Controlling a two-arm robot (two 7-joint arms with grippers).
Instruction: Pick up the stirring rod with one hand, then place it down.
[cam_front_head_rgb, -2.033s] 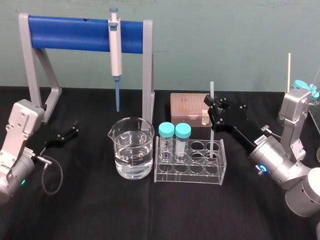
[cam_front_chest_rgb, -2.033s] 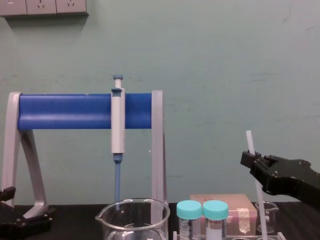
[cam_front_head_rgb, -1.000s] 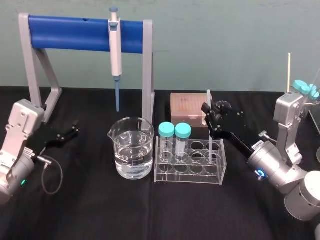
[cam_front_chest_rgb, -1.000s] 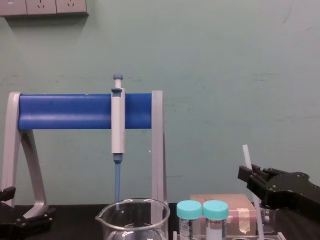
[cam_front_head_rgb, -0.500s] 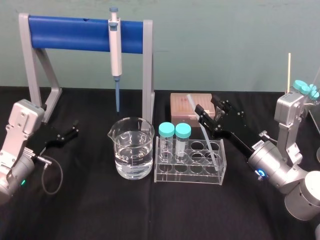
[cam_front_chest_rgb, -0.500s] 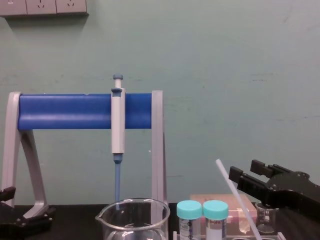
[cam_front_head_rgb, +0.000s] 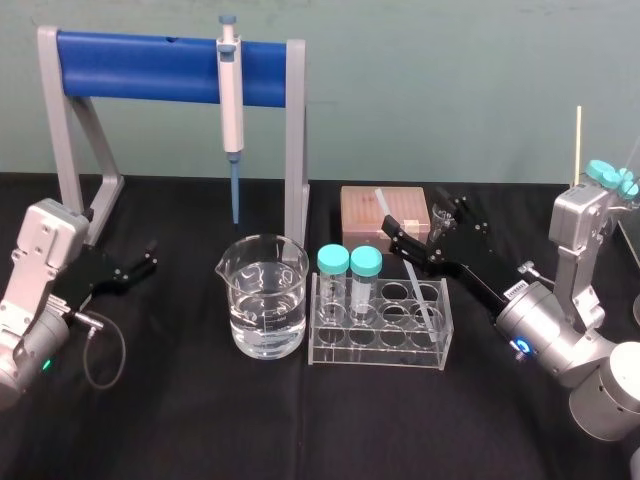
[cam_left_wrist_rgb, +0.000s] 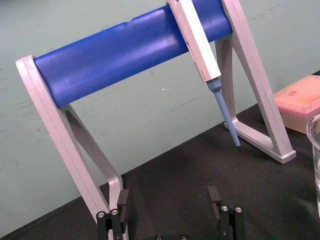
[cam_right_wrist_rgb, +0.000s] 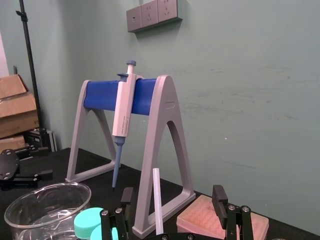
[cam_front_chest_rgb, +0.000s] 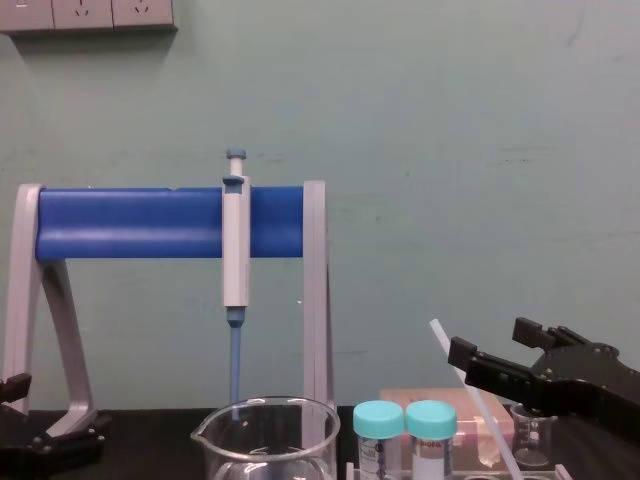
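Up front, table (cam_front_head_rgb: 200, 420): black cloth, carries all that follows.
left claw (cam_front_head_rgb: 150, 256): parked low at the table's left edge. Fingers spread, nothing between them. From its own wrist camera the claw (cam_left_wrist_rgb: 168, 200) faces the foot of the stand.
rack (cam_front_head_rgb: 380, 345): clear plastic, mid-table, just right of the beaker.
vials (cam_front_head_rgb: 333, 262): two, teal caps, upright side by side at the rack's left end.
stirring rod (cam_front_head_rgb: 405, 255): white, thin. Foot sits in a hole at the rack's right end; which row, cannot tell. Not upright: it leans with its top tipped toward the robot's left, up over the pink box. The slant is plain in the chest view (cam_front_chest_rgb: 470, 395).
right claw (cam_front_head_rgb: 412, 215): reaches in from the right, just above the back of the rack. Fingers wide apart, gripping nothing. The rod runs through the gap. In the right wrist view the rod (cam_right_wrist_rgb: 157, 207) stands free between the two fingers, closer to one, touching neither.
beaker (cam_front_head_rgb: 262, 295): glass, part filled with clear liquid, left of the rack.
pink box (cam_front_head_rgb: 365, 212): just behind the rack.
small beaker (cam_front_chest_rgb: 530, 435): glass, beside the pink box, behind the right claw.
stand (cam_front_head_rgb: 150, 55): grey legs, blue crossbar, rear of the table, left of centre.
pipette (cam_front_head_rgb: 231, 100): grey body, blue tip, hangs from the crossbar with its tip down, behind the beaker.
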